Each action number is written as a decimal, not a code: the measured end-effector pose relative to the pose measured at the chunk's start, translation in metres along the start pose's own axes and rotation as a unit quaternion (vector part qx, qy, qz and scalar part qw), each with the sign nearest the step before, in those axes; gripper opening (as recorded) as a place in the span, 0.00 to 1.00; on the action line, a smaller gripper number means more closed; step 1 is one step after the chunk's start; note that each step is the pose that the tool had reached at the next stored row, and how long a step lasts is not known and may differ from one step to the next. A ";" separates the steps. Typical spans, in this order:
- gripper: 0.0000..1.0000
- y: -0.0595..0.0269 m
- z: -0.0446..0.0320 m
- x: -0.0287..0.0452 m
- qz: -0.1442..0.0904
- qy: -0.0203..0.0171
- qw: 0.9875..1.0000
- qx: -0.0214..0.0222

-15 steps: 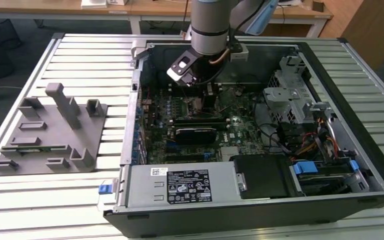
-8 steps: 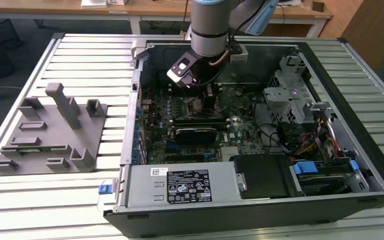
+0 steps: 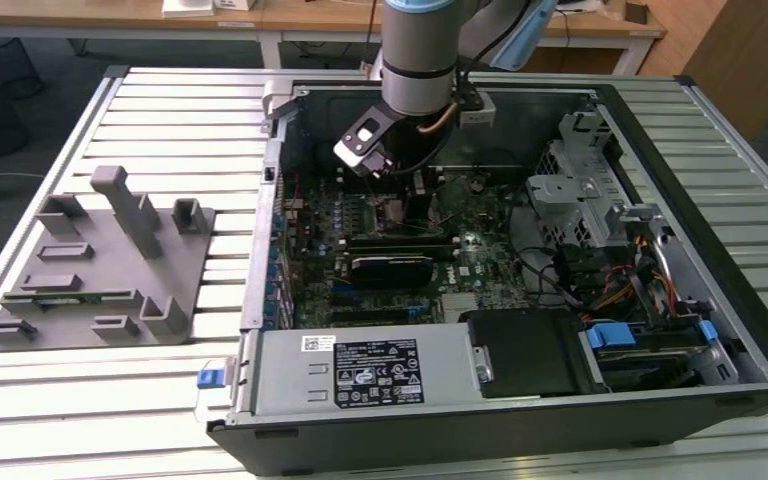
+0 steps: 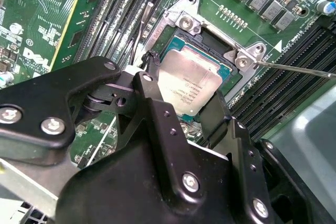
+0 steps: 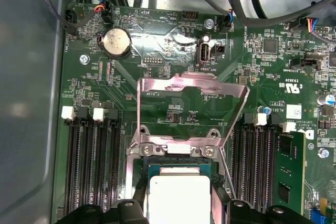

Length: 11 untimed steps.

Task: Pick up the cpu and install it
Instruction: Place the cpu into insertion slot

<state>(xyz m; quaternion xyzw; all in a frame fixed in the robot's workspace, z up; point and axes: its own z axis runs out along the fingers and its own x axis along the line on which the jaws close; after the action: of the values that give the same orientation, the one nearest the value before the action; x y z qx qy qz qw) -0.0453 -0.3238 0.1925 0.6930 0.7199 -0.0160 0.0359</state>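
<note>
Ribbed metal slats make up the table (image 3: 157,110), with a grey plastic fixture (image 3: 91,290) of blocks and posts at the exterior view's left and an open black computer case (image 3: 424,450) filling the middle and right. My arm (image 3: 418,50), a round grey column, drops from the upper middle of that frame straight down into the case, and my gripper (image 3: 404,185) hangs low over the green motherboard (image 4: 42,24).

In both wrist views my black, bolted fingers (image 4: 152,64) sit on two opposite edges of the cpu (image 4: 191,77), closed narrow onto it. The cpu (image 5: 178,200) is a flat square with a dull silver top and a thin green rim, level and lying in the square socket, or just over it; I cannot tell which. The shiny metal load plate (image 5: 191,98) stands hinged open beyond the socket, and a thin steel lever (image 4: 294,69) juts out sideways beside it. Long black memory slots (image 5: 92,166) run along both sides, and a round coin battery (image 5: 116,42) lies flat farther off.
</note>
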 end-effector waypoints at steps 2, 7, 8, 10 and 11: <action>0.55 0.0000 0.0001 0.0000 0.000 0.000 1.000 0.000; 0.55 0.0001 0.0006 0.0002 0.000 0.000 1.000 0.000; 0.55 0.0001 0.0007 0.0002 0.000 0.000 1.000 0.000; 0.62 0.0001 0.0006 0.0002 0.000 0.000 1.000 0.000; 0.62 0.0001 0.0007 0.0002 0.000 0.000 1.000 0.000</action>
<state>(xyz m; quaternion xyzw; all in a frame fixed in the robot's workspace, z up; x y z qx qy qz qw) -0.0452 -0.3237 0.1918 0.6930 0.7199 -0.0157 0.0359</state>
